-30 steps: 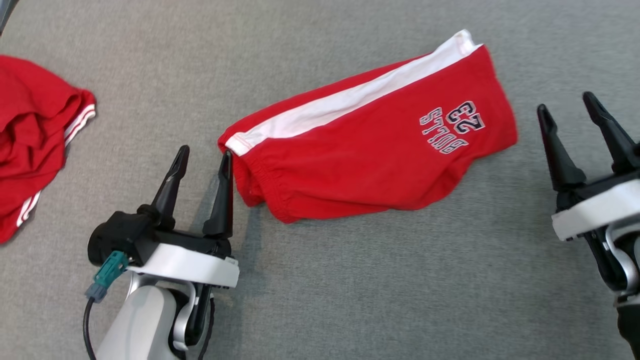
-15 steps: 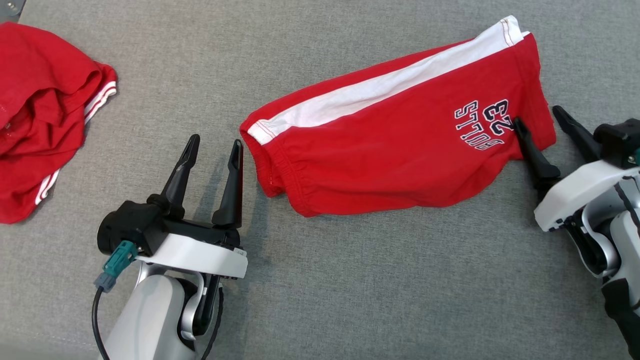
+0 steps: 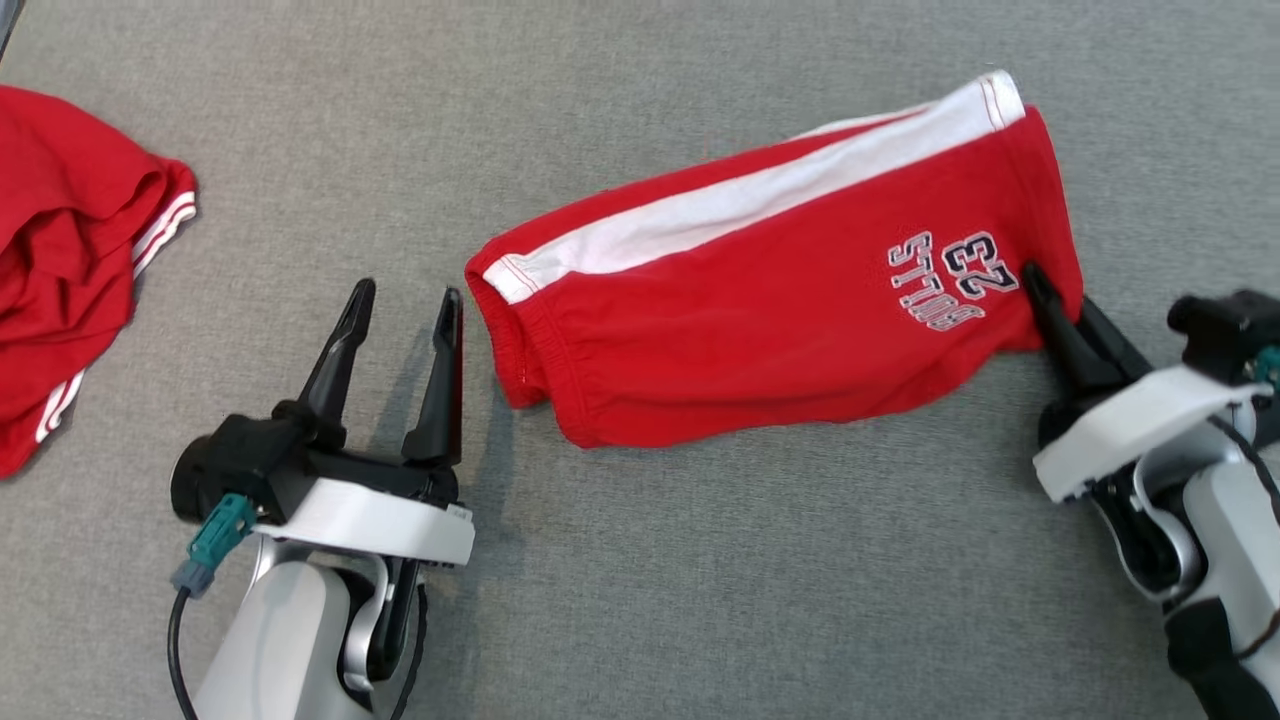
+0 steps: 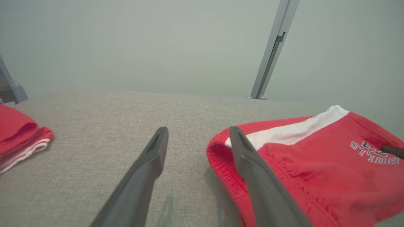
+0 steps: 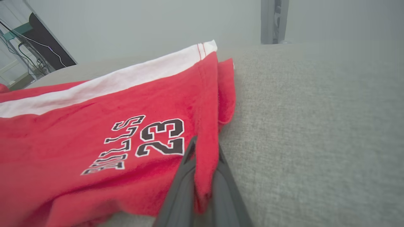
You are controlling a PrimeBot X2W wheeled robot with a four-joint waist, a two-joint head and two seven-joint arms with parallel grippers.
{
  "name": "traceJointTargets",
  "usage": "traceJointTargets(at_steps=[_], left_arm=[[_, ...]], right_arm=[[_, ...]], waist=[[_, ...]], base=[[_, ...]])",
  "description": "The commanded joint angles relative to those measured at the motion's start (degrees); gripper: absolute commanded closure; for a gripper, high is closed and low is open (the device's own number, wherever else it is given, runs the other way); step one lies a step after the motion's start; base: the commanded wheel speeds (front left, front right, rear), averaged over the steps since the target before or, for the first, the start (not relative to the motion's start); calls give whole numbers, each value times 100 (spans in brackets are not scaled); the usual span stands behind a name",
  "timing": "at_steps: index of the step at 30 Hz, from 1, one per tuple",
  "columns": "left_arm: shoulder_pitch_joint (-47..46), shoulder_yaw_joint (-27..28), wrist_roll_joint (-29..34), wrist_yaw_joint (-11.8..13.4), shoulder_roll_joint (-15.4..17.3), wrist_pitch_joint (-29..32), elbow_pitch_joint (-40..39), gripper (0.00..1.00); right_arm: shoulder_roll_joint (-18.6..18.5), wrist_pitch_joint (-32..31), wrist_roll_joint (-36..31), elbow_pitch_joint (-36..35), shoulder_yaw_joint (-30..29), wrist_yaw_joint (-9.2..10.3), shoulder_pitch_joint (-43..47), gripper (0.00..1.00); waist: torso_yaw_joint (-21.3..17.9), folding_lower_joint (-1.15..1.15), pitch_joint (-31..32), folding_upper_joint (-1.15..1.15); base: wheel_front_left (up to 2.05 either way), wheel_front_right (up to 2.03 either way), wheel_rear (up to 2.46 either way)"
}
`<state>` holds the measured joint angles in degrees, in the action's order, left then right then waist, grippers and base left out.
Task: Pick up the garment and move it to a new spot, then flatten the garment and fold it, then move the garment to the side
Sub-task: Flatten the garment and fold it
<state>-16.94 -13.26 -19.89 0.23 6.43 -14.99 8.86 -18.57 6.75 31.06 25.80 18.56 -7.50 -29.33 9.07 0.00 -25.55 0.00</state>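
Right wrist view: right hand [image 5: 205,148] clamped on the hem [image 5: 208,104] of the shorts [image 5: 94,104]; left hand [image 3: 408,290], held apart, should pinch the waistband [image 3: 500,330] before lifting.

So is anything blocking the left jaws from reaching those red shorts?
Nothing visible does. The left jaws stand open just beside the waistband of the shorts, only bare grey surface between. The right jaws pinch the other end.

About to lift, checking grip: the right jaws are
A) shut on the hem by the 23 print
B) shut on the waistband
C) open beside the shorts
A: the right jaws stand closed with the hem of the shorts pinched between them, beside the 23 print.
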Motion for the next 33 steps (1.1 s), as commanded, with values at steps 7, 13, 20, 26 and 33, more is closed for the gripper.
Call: traceJointTargets(at_steps=[7, 13, 20, 26, 33], left_arm=[[255, 102, 31, 44, 134, -29, -39, 0], [459, 143, -23, 110, 226, 62, -122, 0], [604, 128, -70, 168, 287, 184, -239, 0], [664, 95, -77, 191, 317, 266, -339, 0], [676, 78, -116, 219, 327, 292, -349, 0]], right_arm=[[240, 314, 77, -278, -539, 1, 1139, 100], [592, 391, 34, -520, -1025, 1, 1890, 100], [768, 339, -104, -725, -1394, 1, 2223, 100], [722, 238, -165, -768, -1597, 1, 2214, 100], [610, 161, -413, -1317, -1586, -1, 1966, 100]], waist=[[-317, 0, 279, 0], [-563, 0, 488, 0], [-745, 0, 646, 0], [-789, 0, 662, 0], [-787, 0, 701, 0]], base=[[0, 0, 0], [0, 0, 0], [0, 0, 0], [0, 0, 0], [0, 0, 0]])
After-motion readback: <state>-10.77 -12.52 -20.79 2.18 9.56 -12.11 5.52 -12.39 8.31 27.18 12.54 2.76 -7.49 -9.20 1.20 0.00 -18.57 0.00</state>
